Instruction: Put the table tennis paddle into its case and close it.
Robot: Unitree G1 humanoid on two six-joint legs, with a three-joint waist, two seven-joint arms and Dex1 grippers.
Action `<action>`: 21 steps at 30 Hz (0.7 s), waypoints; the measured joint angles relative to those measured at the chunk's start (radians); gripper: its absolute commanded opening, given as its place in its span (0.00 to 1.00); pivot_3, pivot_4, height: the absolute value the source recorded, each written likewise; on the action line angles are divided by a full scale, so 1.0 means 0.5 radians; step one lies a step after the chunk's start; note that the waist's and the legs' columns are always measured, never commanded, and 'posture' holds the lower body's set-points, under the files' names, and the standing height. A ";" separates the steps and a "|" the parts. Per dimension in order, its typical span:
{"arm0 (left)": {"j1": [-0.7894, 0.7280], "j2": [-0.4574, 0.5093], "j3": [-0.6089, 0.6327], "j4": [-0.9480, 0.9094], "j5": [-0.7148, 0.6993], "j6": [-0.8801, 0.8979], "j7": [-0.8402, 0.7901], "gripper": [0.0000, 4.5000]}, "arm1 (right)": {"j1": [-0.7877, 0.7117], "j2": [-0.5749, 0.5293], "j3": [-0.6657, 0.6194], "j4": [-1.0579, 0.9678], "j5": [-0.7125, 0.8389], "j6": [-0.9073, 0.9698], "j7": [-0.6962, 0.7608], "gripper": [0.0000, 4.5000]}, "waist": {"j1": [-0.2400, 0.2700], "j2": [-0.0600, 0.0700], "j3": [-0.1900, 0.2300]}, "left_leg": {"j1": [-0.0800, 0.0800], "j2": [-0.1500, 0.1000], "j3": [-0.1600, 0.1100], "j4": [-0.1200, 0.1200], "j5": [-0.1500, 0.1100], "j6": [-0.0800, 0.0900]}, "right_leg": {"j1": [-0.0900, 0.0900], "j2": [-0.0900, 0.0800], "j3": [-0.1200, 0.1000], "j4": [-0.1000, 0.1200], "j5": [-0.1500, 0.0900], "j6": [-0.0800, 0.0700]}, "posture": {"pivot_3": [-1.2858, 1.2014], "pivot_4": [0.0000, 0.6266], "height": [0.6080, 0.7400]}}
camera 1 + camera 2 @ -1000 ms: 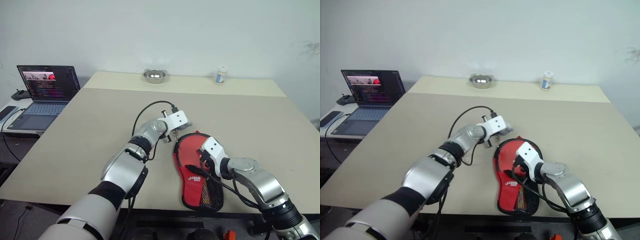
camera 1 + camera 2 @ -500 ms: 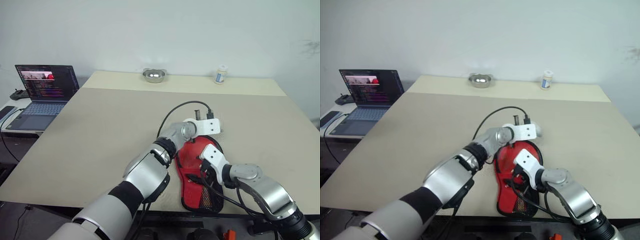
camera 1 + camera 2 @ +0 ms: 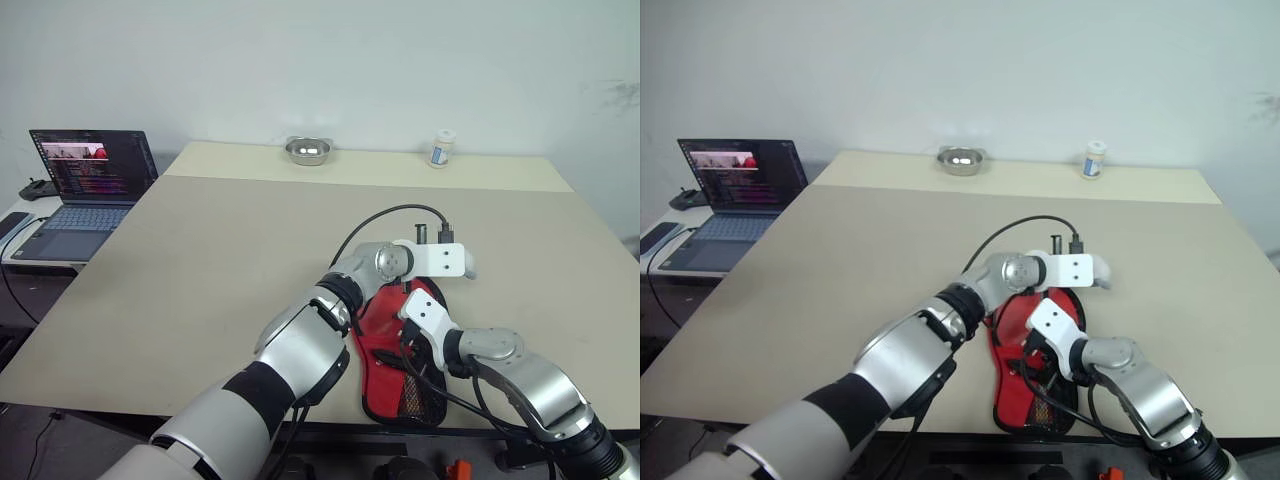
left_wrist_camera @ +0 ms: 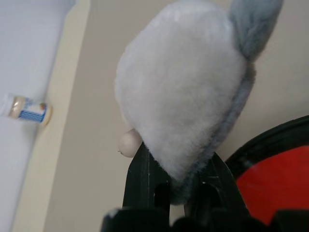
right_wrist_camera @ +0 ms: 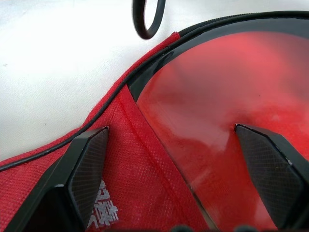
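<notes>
Left arm reaches across the table point(image 3: 200, 260) toward the robot's right, forearm nearly level, left gripper point(image 4: 181, 176) just past the round end of the case point(image 3: 385, 360). Its 2 black fingers point(image 4: 140, 174) are pinched narrow on a grey-and-white plush toy point(image 4: 186, 92), which juts out beyond the fingertips; the head views show only a grey tip of it past the white wrist block.

Right arm bent in from the near edge, right gripper point(image 5: 178, 159) angled down over the case. Its 2 fingers point(image 5: 89, 164) stand wide apart, holding nothing.

Right wrist view: between those fingers the table tennis paddle point(image 5: 227, 111) shows its red face through the case's clear window, inside the black zipper edge; red fabric with white logo sits by 1 finger.

Left wrist view: 1 small bottle point(image 4: 26, 110) well beyond the fingertips.

Head views: 1 metal bowl point(image 3: 308, 150), 1 laptop point(image 3: 85, 185) on a side table.
</notes>
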State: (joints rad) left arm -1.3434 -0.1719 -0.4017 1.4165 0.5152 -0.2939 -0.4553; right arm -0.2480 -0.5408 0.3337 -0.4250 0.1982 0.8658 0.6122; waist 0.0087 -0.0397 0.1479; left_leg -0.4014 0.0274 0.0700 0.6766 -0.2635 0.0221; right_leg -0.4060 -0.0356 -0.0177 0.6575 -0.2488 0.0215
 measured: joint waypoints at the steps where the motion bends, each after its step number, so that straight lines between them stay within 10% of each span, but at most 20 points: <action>1: 0.000 0.000 0.023 0.000 -0.020 0.000 -0.028 0.01 | 0.000 0.000 0.000 0.000 0.000 0.001 -0.001 1.00 | 0.000 0.000 0.000 | 0.000 0.000 0.000 0.000 0.000 0.000 | 0.000 0.000 -0.001 0.000 0.000 0.000 | 0.52 0.24 1.00; 21: 0.003 -0.009 0.143 -0.020 -0.323 -0.072 -0.509 0.01 | -0.027 0.031 0.005 0.017 -0.003 0.028 -0.004 1.00 | -0.009 0.000 0.000 | 0.000 0.002 -0.001 0.000 0.000 0.000 | 0.000 0.001 -0.001 0.000 -0.001 -0.001 | 0.52 0.24 1.00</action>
State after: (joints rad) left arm -1.3417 -0.1763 -0.3303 1.4063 0.3539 -0.3297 -0.7099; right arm -0.2617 -0.5250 0.3360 -0.4163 0.1964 0.8798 0.6104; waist 0.0043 -0.0396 0.1478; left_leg -0.4011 0.0284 0.0697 0.6767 -0.2634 0.0221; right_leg -0.4060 -0.0350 -0.0180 0.6574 -0.2491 0.0212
